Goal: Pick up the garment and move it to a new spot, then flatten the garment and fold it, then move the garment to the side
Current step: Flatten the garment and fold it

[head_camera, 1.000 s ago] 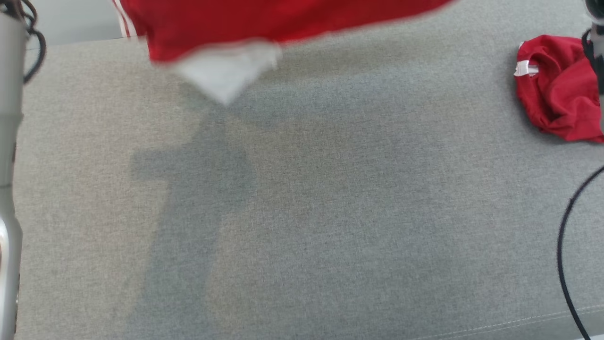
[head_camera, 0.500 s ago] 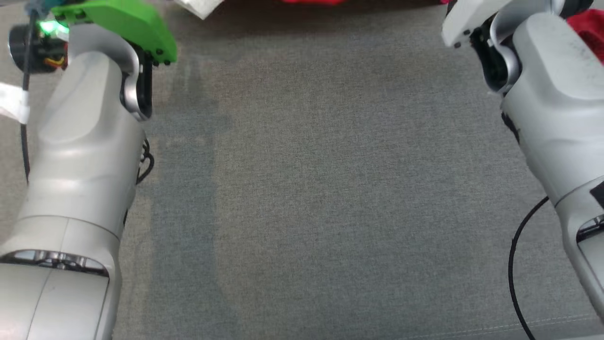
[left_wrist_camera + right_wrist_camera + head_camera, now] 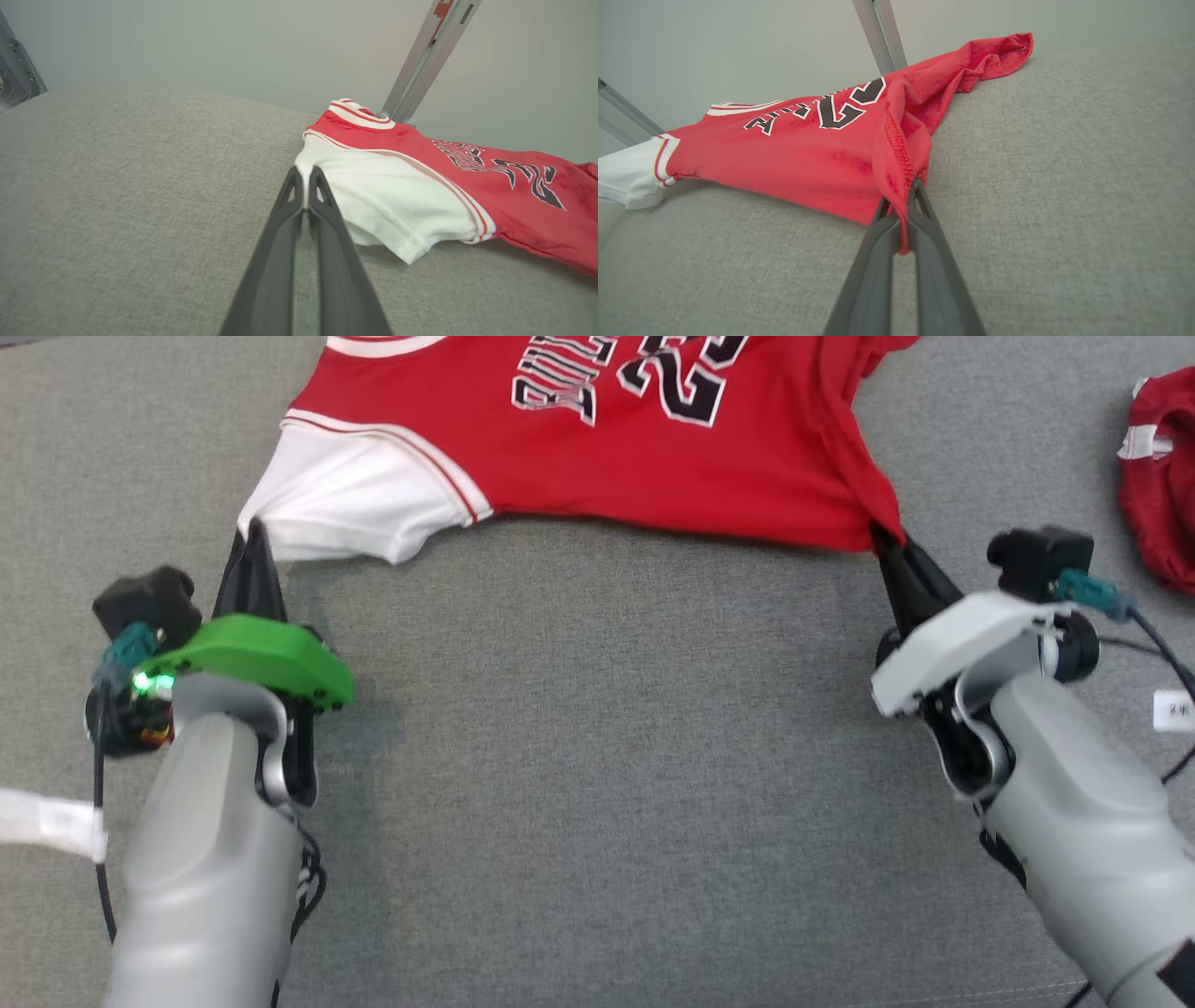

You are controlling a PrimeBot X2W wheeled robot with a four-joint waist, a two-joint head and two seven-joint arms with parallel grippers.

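Left gripper [image 3: 252, 536] pinches the sleeve [image 3: 345, 513], right gripper [image 3: 881, 534] the hem [image 3: 851, 509] (both clamped shut), apparently to stretch the shirt [image 3: 607, 467] flat.

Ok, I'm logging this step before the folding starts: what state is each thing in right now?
Jersey: spread print-up on the grey surface, near edge stretched between both grippers, hem corner bunched.
Left gripper: shut on the jersey's white sleeve.
Right gripper: shut on the jersey's red hem corner.
Second red garment: crumpled, lying apart at the right.
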